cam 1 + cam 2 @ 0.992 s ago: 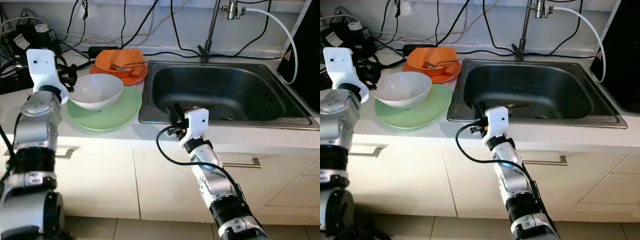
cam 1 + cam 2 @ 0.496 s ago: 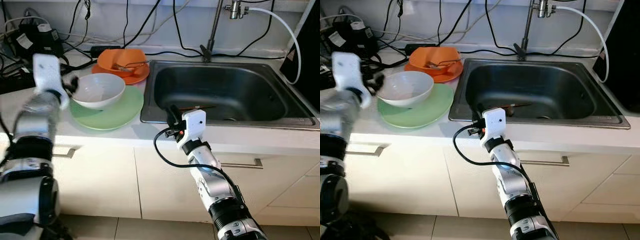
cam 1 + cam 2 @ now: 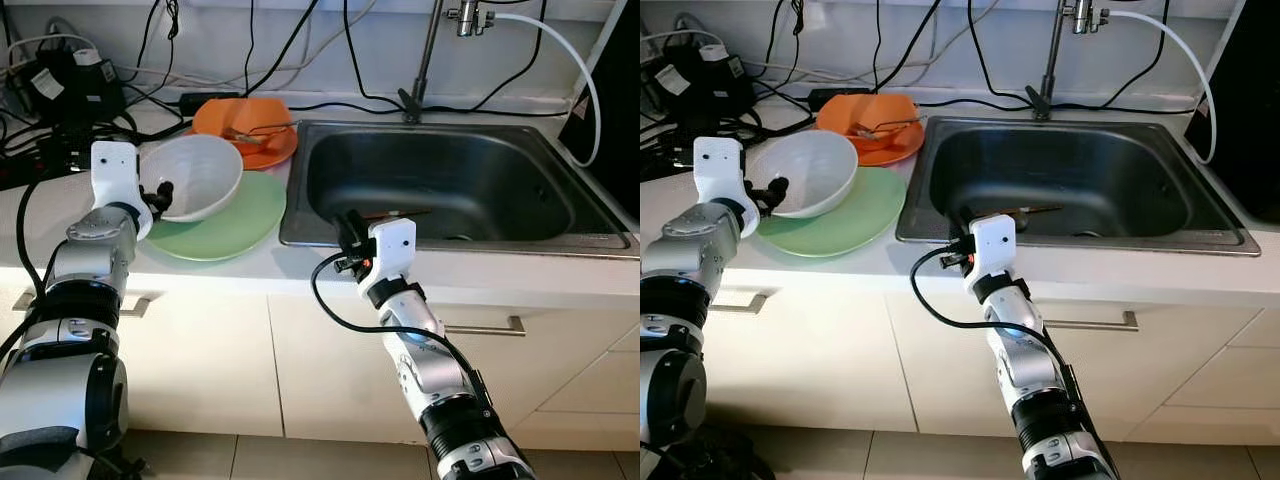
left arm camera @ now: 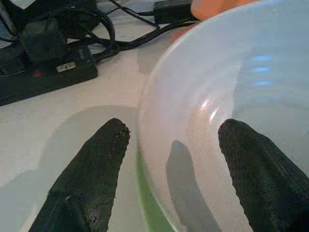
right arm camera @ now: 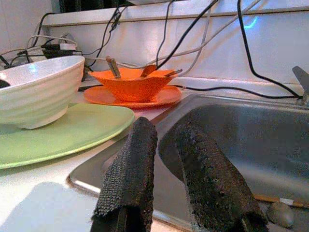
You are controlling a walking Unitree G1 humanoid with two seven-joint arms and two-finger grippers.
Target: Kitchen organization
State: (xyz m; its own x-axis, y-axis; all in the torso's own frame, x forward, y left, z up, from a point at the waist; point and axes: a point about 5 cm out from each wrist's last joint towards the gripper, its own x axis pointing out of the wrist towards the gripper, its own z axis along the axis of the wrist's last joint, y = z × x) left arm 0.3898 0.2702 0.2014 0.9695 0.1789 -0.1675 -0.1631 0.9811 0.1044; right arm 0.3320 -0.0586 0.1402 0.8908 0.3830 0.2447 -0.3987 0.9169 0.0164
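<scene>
A white bowl [image 3: 200, 172] rests tilted on a green plate [image 3: 240, 222] on the counter left of the sink [image 3: 560, 238]. My left gripper [image 3: 158, 193] is at the bowl's left rim, open. In the left wrist view the left gripper [image 4: 174, 126] straddles the bowl [image 4: 231, 82], with one of its fingers [image 4: 91, 179] outside the bowl wall and the other inside. Behind it an orange bowl [image 3: 245, 115] holding utensils stands on an orange plate [image 3: 272, 152]. My right gripper [image 3: 348, 222] hovers over the sink's front edge, slightly open and empty.
A thin utensil [image 3: 395, 213] lies on the sink floor. The faucet [image 3: 425, 60] rises behind the sink, with a white hose [image 3: 575, 70] to its right. Black cables and power adapters [image 3: 60, 85] crowd the counter's back left. Cabinet doors with handles [image 3: 485, 325] are below.
My left gripper moved from the bowl's left side onto its rim, and the bowl now sits tipped. The right arm has stayed in place.
</scene>
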